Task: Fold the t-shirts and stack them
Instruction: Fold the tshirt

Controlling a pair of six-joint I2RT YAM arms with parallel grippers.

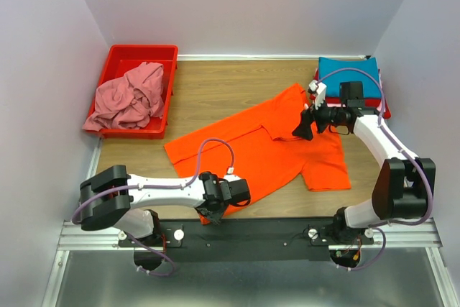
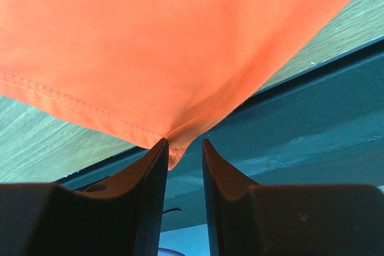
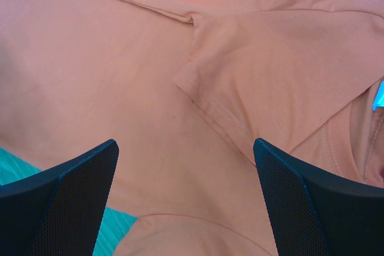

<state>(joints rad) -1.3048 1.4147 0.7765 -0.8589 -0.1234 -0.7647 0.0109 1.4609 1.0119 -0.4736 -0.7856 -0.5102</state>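
A bright orange t-shirt lies spread slantwise across the wooden table. Its near corner hangs over the front edge, and my left gripper is right at that corner. The left wrist view shows the orange t-shirt tapering to a tip between my narrowed jaws; the tip touches the left finger, with a gap to the right one. My right gripper hovers wide open over the shirt's upper part. In its own view the cloth and a sleeve hem fill the space between the fingers. A folded teal t-shirt lies at the back right.
A red plastic bin at the back left holds a crumpled dusty pink t-shirt. Something red shows under the teal shirt. A black rail runs along the near table edge. White walls close in the left, right and back.
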